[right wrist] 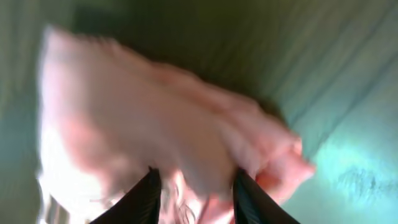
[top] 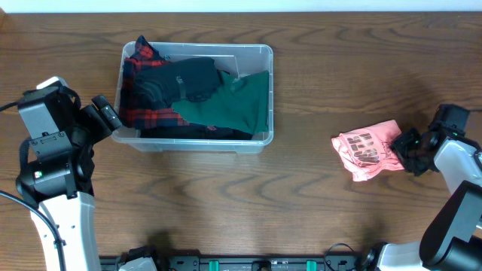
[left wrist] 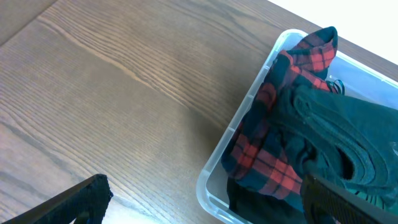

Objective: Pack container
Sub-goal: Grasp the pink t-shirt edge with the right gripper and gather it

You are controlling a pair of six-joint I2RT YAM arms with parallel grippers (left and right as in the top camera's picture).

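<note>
The clear plastic container (top: 197, 143) stands at the back left and holds a red plaid cloth (top: 139, 60), a black garment (top: 188, 79) and a green garment (top: 237, 102). Its base is hidden under them. My left gripper (top: 108, 117) is open and empty at the container's left front corner. In the left wrist view the gripper (left wrist: 205, 208) straddles the container's rim (left wrist: 249, 106), with the plaid cloth (left wrist: 273, 118) inside. My right gripper (top: 410, 150) is at the right edge of a pink garment (top: 367, 150) lying on the table. In the blurred right wrist view its fingers (right wrist: 199, 196) are opening at the pink garment (right wrist: 155, 118).
The wooden table (top: 316, 211) stretches between the container and the pink garment. The left arm's white base (top: 56, 203) stands at the front left, the right arm (top: 459, 203) at the front right. Cables and clamps (top: 263, 263) run along the front edge.
</note>
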